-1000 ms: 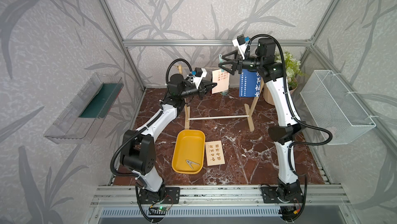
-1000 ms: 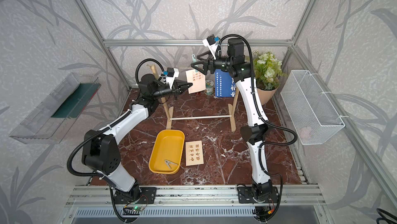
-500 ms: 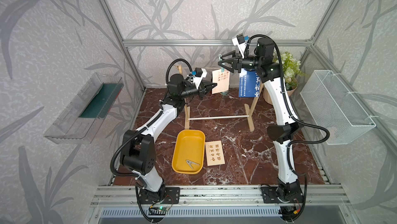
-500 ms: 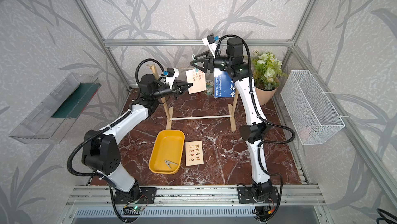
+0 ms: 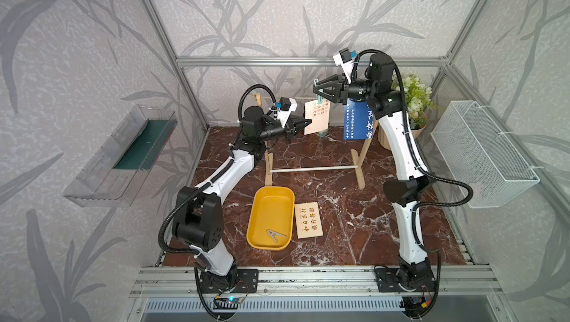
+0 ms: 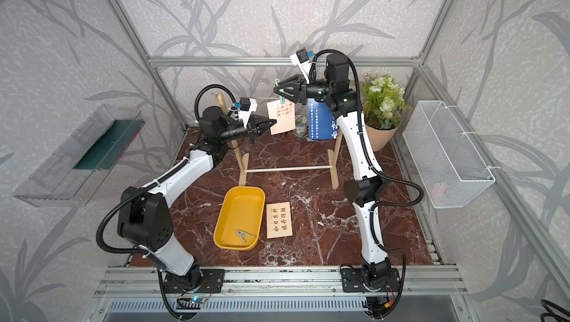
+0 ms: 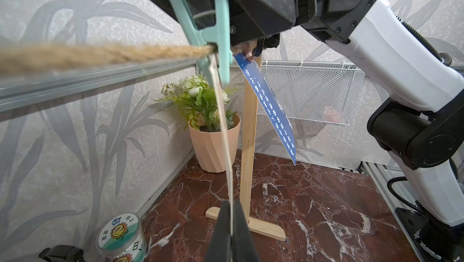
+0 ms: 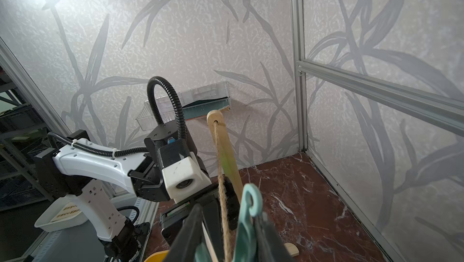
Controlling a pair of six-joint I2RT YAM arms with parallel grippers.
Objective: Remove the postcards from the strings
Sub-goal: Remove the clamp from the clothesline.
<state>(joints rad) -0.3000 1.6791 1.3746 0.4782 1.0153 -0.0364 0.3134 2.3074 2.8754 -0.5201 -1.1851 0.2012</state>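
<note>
Cream on two postcards, dark blue on the third: three in all. One twine only, strung between the two uprights of a single wooden stand. Two claws. Three clothespins at most: teal clothespin on the twine, grey clothespin inside the one yellow tray, and perhaps a pinkish clip atop the blue postcard, too hidden behind the right arm to be sure.

Hanging from the twine under the teal clothespin: hanging cream postcard, edge-on in the left wrist view. Pinched at its left edge by the left claw, closed tight on it. Bracketed above by the right claw, narrowed around the teal clothespin with a finger against each handle, directly over that card's top edge.

Farther right on the same twine, partly behind the right arm: blue postcard, untouched by either claw. Flat on the marble table, just beside the tray and well below both claws: lying cream postcard.
</note>
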